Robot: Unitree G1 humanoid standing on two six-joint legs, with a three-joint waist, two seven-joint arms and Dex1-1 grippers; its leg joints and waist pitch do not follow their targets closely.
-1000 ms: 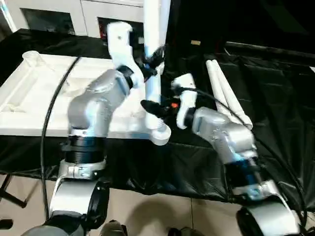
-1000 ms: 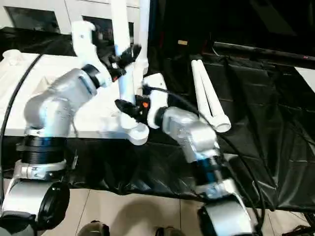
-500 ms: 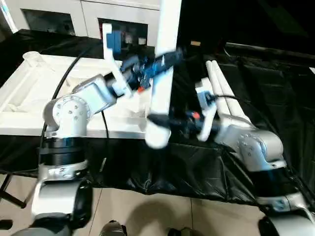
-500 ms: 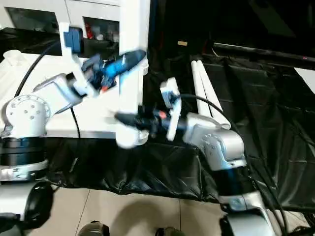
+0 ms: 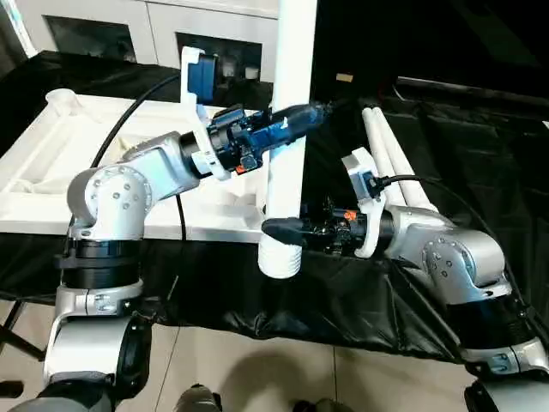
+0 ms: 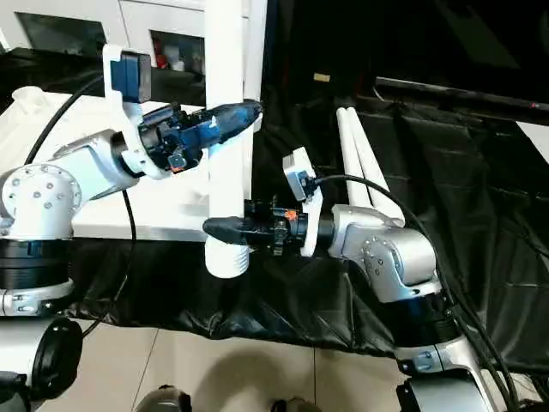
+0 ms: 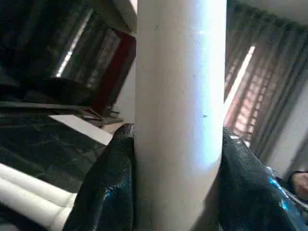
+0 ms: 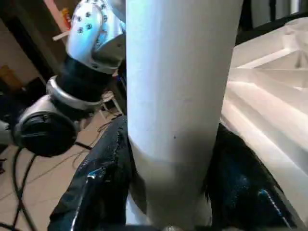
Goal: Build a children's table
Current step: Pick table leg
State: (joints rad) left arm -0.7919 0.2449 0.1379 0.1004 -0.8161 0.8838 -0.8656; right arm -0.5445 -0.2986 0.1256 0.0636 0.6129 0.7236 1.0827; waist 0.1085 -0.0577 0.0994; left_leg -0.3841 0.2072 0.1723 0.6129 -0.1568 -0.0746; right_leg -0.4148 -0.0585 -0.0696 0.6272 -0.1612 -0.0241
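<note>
One white leg (image 5: 290, 103) of the children's table stands upright in the air, its threaded end (image 5: 279, 257) hanging just off the work table's front edge. My left gripper (image 5: 300, 114) is shut on the leg at mid-height, its fingers (image 7: 108, 187) pressing both sides. My right gripper (image 5: 281, 228) is shut on the same leg just above the threaded end, with black fingers (image 8: 103, 187) on either side. The white top (image 5: 43, 163) lies ribbed side up to the left of the leg. Two more legs (image 5: 388, 154) lie side by side to the right.
A black cloth covers the work table (image 5: 463, 146), whose front edge runs below my grippers; tiled floor (image 5: 257, 369) lies beneath. White cabinets (image 5: 103, 26) stand behind the table. A black cable (image 5: 129, 120) from my left arm crosses above the top.
Both arms have swung round while keeping hold of the leg. The leg has shifted slightly right and forward, away from the top's near corner. My left elbow has dropped and my right forearm has levelled out.
</note>
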